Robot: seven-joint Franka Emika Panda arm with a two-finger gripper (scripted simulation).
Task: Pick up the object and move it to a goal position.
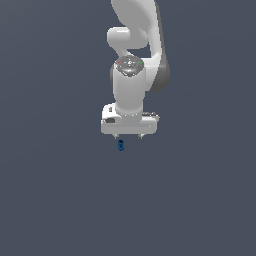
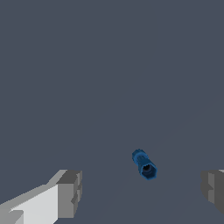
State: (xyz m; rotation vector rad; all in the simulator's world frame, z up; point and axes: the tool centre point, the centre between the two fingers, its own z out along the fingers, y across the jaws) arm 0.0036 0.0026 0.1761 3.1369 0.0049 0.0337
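The object (image 1: 120, 145) is a tiny bright-blue cylinder standing upright on the flat grey surface, just below the white gripper (image 1: 128, 136) in the exterior view. In the wrist view the object (image 2: 144, 164) shows end-on with a dark hole in its top, lying between the two grey fingertips (image 2: 70, 192) but nearer the other one, and touching neither. The gripper (image 2: 142, 190) is open, its fingers set wide apart with nothing held. It hangs above the object, pointing straight down.
The white arm (image 1: 132, 45) rises from the gripper toward the top of the exterior view. The plain dark grey ground (image 1: 60, 190) stretches all around, with no other objects in view.
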